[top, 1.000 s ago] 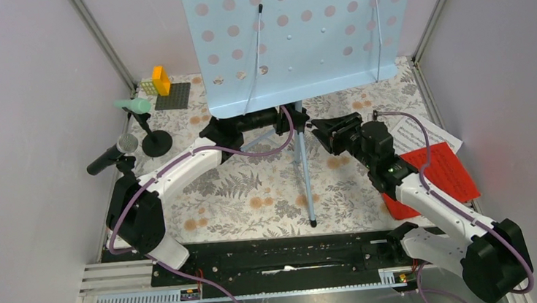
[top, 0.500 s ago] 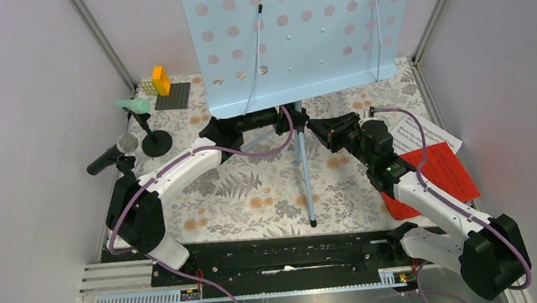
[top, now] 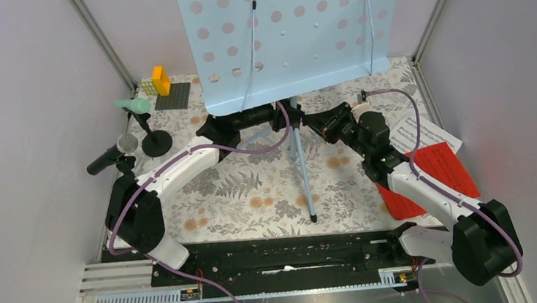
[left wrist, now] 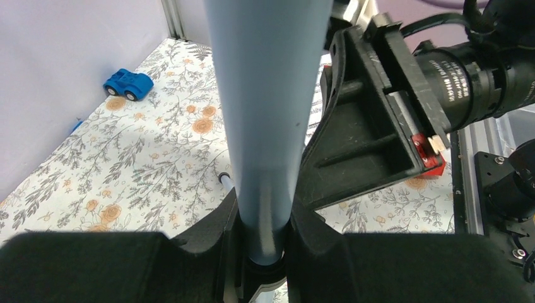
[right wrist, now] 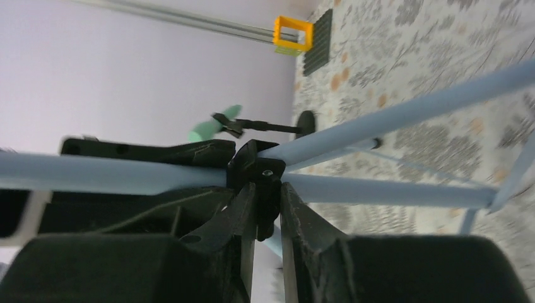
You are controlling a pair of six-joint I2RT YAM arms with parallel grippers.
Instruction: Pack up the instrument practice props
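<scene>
music rack (top: 292,32) stands upright mid-table toward the back. its pale blue holed panel is up top, face tilted toward the near edge. its long axis is the pole (left wrist: 268,126), running vertical. one tripod leg (top: 303,178) slants down toward the near edge, foot on the floral table (top: 254,189).

left gripper (top: 284,113) comes in from the left, clenched on the pole just under the panel. in the left wrist view the pole sits tight betw. both fingers (left wrist: 208,243). right gripper (top: 313,122) comes in from the right, jaws pinched on the black hub (right wrist: 257,165) where the legs meet the pole. the 2 grippers are just beside each other there.

green mic (top: 133,105) lies level on its round-based holder (top: 156,141) at far left, head pointing right. black mic (top: 112,156) is near it, by the left wall. white sheet (top: 414,133) and red sheet (top: 440,173) lie flat at right, partly under the right arm. bricks (top: 160,80) and grey plate (top: 173,96) sit in the far-left corner — toy car (left wrist: 128,83) shows in the left wrist view only.
</scene>
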